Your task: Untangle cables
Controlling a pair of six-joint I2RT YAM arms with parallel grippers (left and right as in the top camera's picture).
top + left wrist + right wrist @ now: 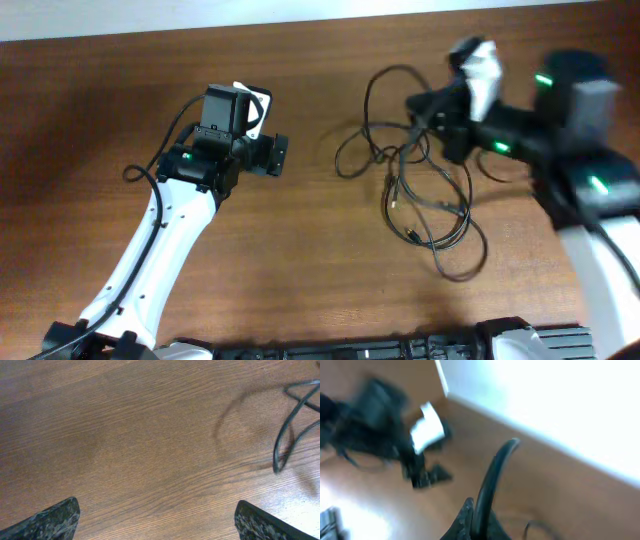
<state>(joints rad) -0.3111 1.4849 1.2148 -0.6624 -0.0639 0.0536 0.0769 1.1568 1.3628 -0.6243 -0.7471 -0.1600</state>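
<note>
The cables [415,190] are thin black cords in loose tangled loops on the wooden table, right of centre in the overhead view. My right gripper [425,105] is over the upper part of the tangle, shut on a cable that rises between its fingers in the blurred right wrist view [492,485]. My left gripper [272,155] is open and empty, hovering left of the cables. In the left wrist view its two fingertips [157,520] are wide apart over bare wood, with one cable loop [290,425] at the right edge.
The wooden table [300,250] reaches to a pale edge at the back. The left arm shows blurred in the right wrist view [395,445]. A dark strip lies along the table's front edge [400,348].
</note>
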